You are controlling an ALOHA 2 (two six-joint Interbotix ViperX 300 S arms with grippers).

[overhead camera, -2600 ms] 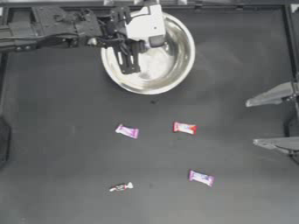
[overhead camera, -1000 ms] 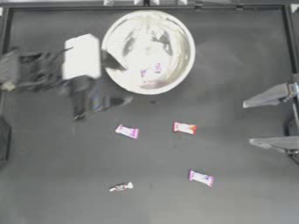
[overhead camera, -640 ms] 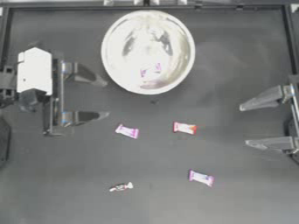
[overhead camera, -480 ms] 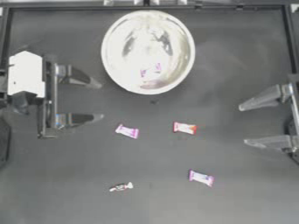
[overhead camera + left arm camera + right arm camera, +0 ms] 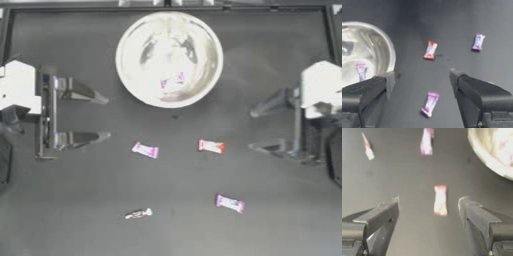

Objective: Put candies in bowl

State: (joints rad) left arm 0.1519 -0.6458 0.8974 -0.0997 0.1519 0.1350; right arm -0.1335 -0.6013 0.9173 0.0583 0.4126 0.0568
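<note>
- Right end effector (image 5: 264, 127), jaws spread, sits near the bench's right edge; the red-printed white wrapped candy (image 5: 211, 146) lies just ahead of it, apart.
- Advice: descend straddling the wrapper's narrow width, close gently.
- Left end effector (image 5: 100, 117), also spread, waits at the left edge.
- Large shiny metallic bowl (image 5: 133, 35) near the far edge holds one candy.

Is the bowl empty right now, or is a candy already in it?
Not empty. One pink-printed candy lies inside the bowl, near its middle in the top view; the left wrist view shows it too.
</note>
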